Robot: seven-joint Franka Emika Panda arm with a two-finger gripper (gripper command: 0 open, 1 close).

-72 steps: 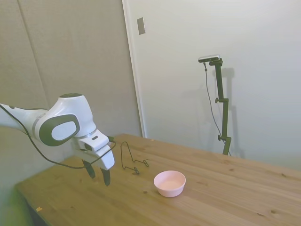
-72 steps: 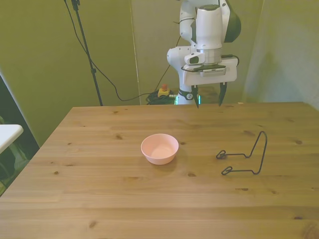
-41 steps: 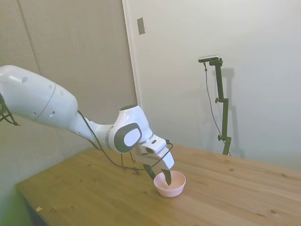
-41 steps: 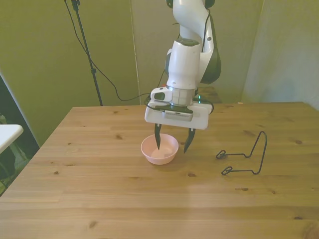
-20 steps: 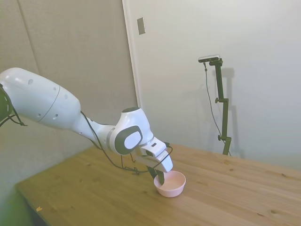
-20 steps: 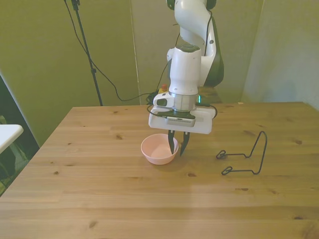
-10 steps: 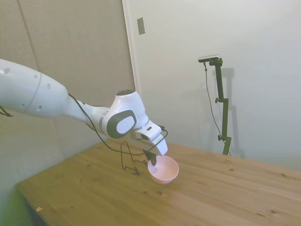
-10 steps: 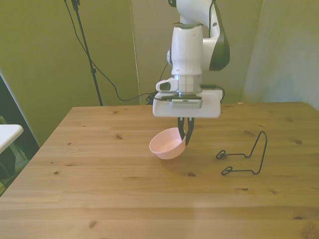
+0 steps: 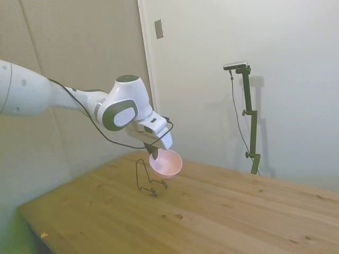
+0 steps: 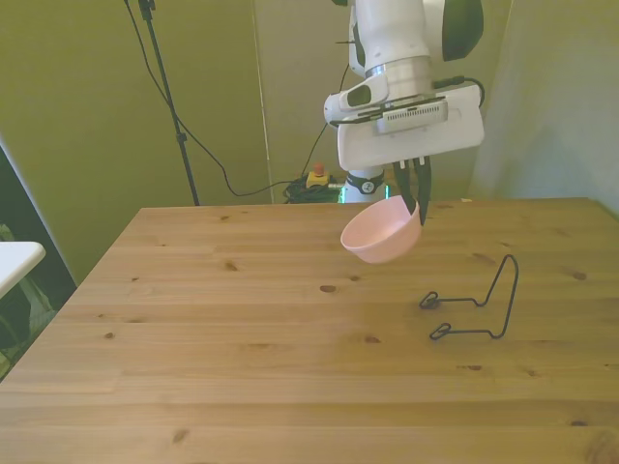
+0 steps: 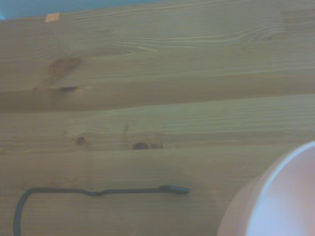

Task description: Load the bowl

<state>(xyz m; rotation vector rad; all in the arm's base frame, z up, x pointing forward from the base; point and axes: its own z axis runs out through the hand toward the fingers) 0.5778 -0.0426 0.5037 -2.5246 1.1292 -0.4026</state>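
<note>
A wooden table (image 10: 242, 329) of pale, knotty planks fills the lower half of the front view and runs across the bottom of the side view (image 9: 222, 222). In the wrist view its grain and a few dark knots show up close (image 11: 147, 73).

Only a thin dark wire rack (image 10: 474, 304) lies directly on it. In the front view it sits at the right of the frame, its tall loop upright and its two looped feet flat on the wood. In the side view the wire rack (image 9: 147, 179) stands left of centre, near the table's far edge. The wrist view shows part of its wire (image 11: 98, 191) low in the frame.
</note>
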